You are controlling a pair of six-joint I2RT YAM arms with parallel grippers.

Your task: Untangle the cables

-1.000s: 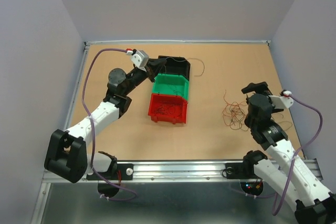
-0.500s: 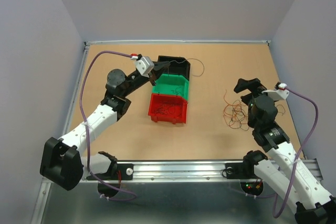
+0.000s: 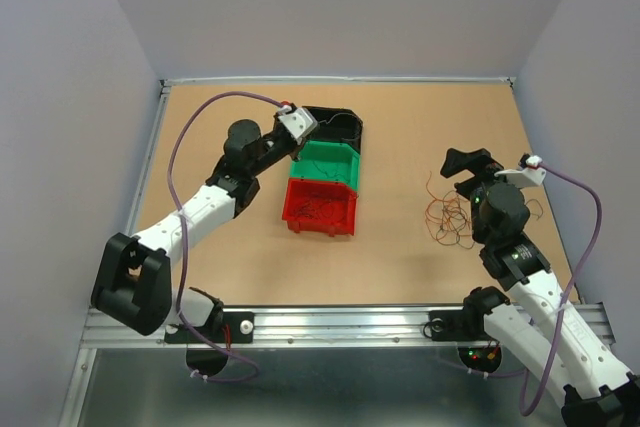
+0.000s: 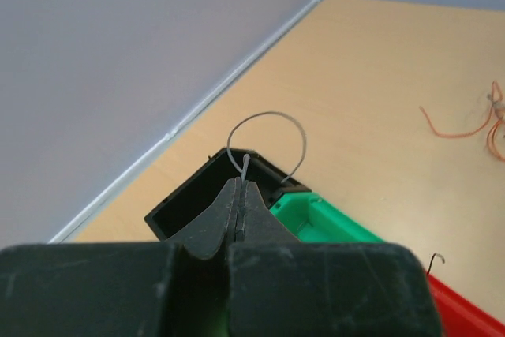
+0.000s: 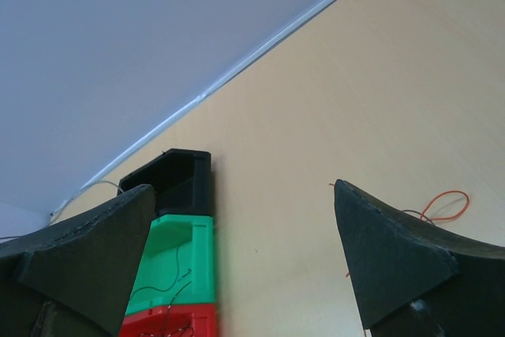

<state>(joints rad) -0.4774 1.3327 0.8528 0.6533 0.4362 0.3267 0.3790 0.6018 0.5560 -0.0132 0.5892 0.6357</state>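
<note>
1. Left fingers (image 4: 221,222) are pressed together, pinching a thin grey wire (image 4: 272,114) that loops up above the black bin (image 4: 185,203). The left arm reaches forward over the table (image 3: 420,127).
2. Right fingers (image 5: 87,250) are spread wide, holding nothing, raised just beside the cables (image 3: 447,215), a loose clump on the table's right side.

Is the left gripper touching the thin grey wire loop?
Touching. In the left wrist view the left gripper is shut on one end of the wire, and the loop rises straight out from between its closed jaws.
</note>
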